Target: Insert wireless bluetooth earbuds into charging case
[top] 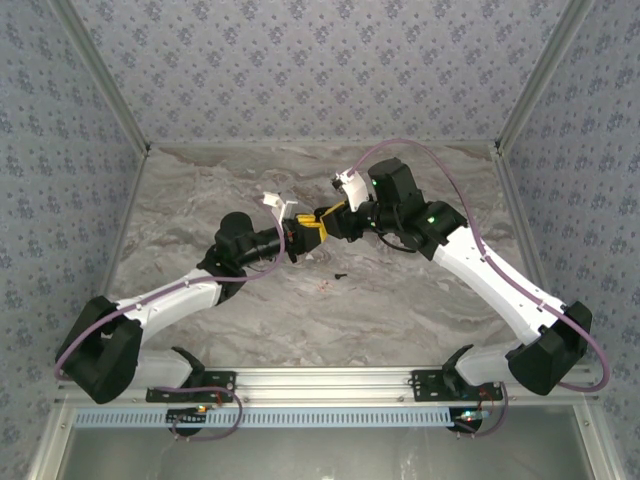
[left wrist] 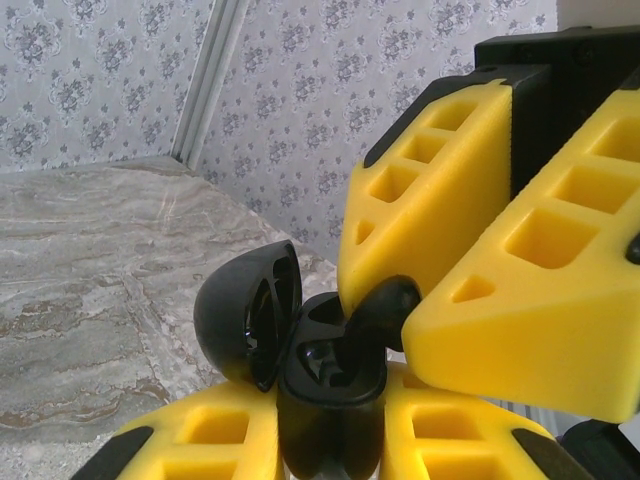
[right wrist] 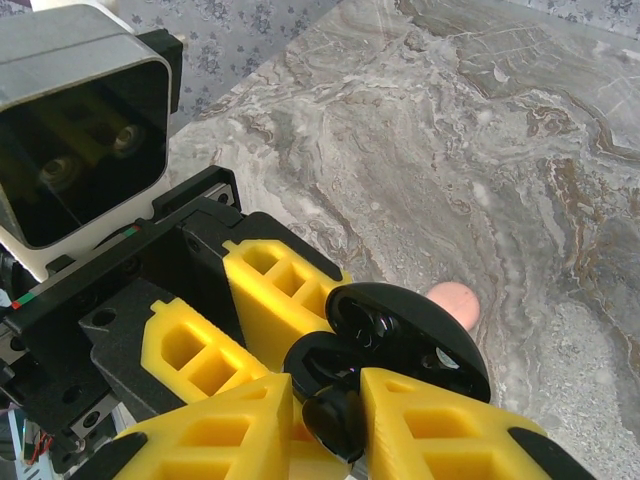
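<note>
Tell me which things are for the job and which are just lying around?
For the job:
open black case, gripped by the left end effector
earbud, in the right end effector, at the case's opening
small black bit on the table, perhaps the other earbud

Lying about:
pink disc on the table

One earbud [left wrist: 385, 300] touches the case [left wrist: 325, 380]; another earbud [top: 340, 275] lies on the table [top: 400, 310].

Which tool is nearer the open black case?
Left. The left tool is clamped around the case, touching it. The right tool is at the case's open mouth, pinching an earbud against the socket.
</note>
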